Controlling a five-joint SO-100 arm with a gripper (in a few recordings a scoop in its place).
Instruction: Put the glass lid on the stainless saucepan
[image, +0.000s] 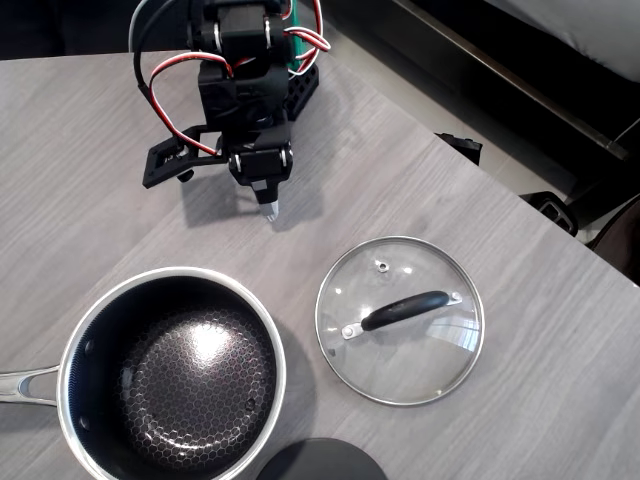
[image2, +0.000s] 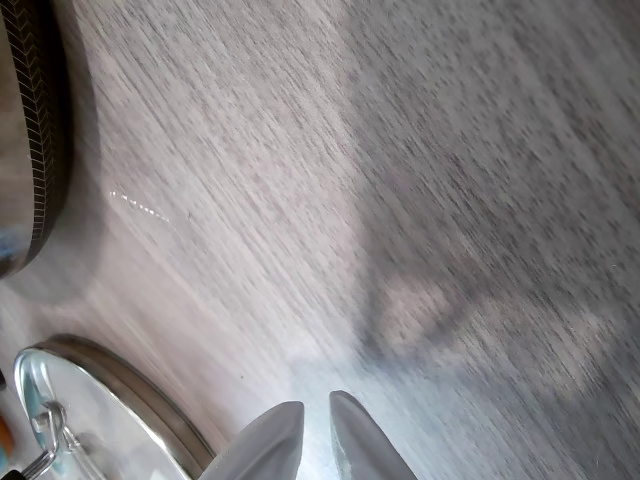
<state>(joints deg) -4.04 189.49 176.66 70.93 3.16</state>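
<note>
Resting on bare tabletop, the gripper (image: 269, 207) points down at the far side of the table, its pale fingertips (image2: 268, 438) nearly together in the wrist view with only a thin slit between them and nothing held. The black arm (image: 245, 90) rises behind it, looped with red and white wires. Nearer and to the right in the overhead view, the glass lid (image: 400, 320) lies flat on the grey wood-grain table (image: 80, 180), black bar handle up, well apart from the gripper. To the lid's left, just beside it but not touching, sits the stainless saucepan (image: 170, 372), its dark honeycomb inside open and its steel handle running off the left edge. A dark round object (image: 322, 460) peeks in at the near edge between them.
</note>
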